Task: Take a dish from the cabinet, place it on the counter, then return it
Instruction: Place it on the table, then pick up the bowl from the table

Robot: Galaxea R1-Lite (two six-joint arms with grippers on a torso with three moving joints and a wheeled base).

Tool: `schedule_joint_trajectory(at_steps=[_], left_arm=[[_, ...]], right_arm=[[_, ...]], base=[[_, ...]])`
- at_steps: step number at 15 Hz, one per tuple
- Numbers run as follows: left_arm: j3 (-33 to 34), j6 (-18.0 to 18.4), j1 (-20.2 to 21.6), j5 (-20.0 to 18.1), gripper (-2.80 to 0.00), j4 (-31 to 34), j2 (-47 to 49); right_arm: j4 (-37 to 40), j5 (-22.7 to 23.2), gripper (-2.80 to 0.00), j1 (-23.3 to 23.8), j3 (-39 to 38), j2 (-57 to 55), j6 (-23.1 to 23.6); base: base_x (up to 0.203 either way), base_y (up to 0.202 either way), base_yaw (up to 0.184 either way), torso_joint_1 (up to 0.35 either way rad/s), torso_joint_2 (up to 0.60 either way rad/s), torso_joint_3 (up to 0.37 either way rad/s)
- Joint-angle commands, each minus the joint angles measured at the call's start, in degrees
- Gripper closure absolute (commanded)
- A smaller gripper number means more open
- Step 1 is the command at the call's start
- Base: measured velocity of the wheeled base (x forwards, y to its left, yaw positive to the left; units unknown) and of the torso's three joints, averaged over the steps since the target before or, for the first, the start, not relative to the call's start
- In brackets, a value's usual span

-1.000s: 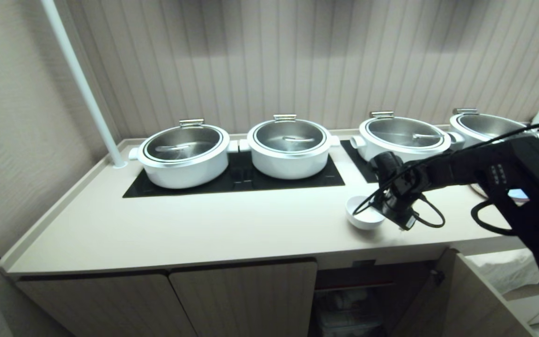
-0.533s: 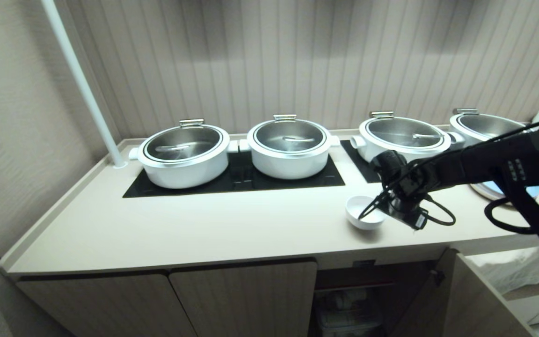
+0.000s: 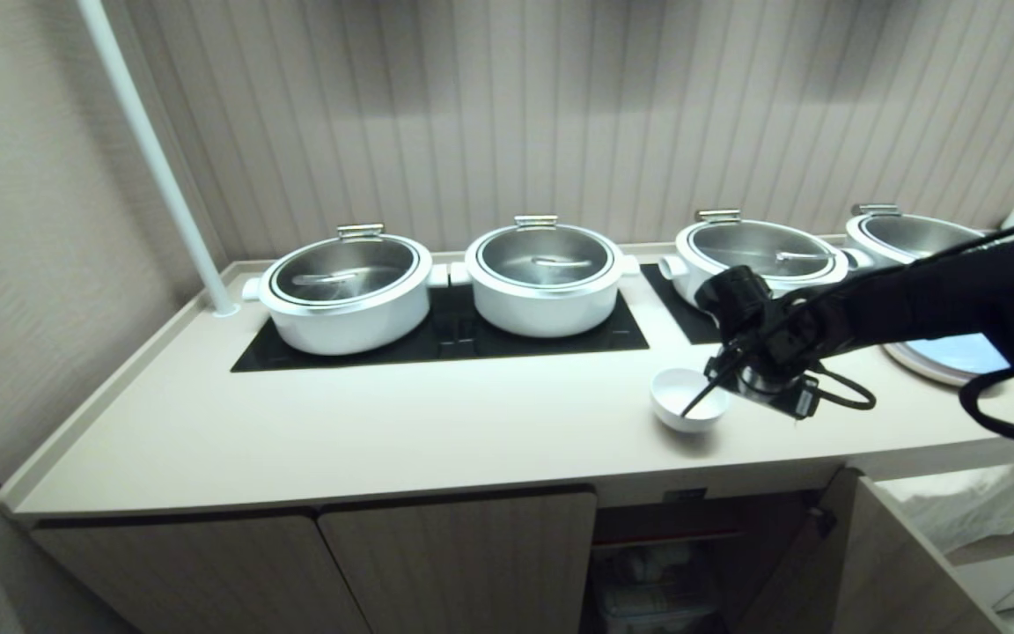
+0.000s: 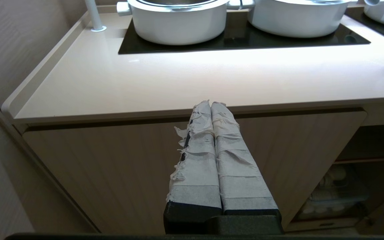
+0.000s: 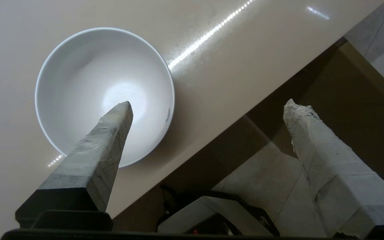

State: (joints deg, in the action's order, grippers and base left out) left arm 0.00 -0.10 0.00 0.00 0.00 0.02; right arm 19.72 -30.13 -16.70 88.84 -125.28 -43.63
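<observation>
Black arm (image 3: 912,304), seemingly paper-taped fingers (image 5: 98,156).

A kitchen or buffet station: lidded white pots (image 3: 344,295) on black cooktop panels (image 3: 445,339) set in a counter (image 3: 384,423).

Four large white pots (image 3: 344,299) with glass lids stand in a row along the back edge. The left two share one black cooktop panel (image 3: 445,339), a second panel (image 3: 687,317) lies under the third. A white pole (image 3: 155,158) rises at the back left corner, against the ribbed wall (image 3: 507,114).
</observation>
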Motion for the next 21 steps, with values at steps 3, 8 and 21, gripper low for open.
schedule_joint_trajectory(at_steps=[3, 8, 21], left_arm=[[0.0, 0.0, 0.0, 0.0, 0.00, 0.0, 0.0], [0.0, 0.0, 0.0, 0.0, 0.00, 0.0, 0.0], [0.0, 0.0, 0.0, 0.0, 0.00, 0.0, 0.0]], right_arm=[[-5.7, -1.9, -2.80, -0.4, -7.4, 4.7, 3.1], [-31.2, -2.1, -2.80, -0.4, -24.9, 10.4, 20.0], [-61.0, 0.9, 0.00, -0.4, -48.6, 20.4, 39.4]], base=[[0.000, 0.000, 0.000, 0.000, 0.00, 0.000], [0.000, 0.000, 0.000, 0.000, 0.00, 0.000], [0.000, 0.000, 0.000, 0.000, 0.00, 0.000]])
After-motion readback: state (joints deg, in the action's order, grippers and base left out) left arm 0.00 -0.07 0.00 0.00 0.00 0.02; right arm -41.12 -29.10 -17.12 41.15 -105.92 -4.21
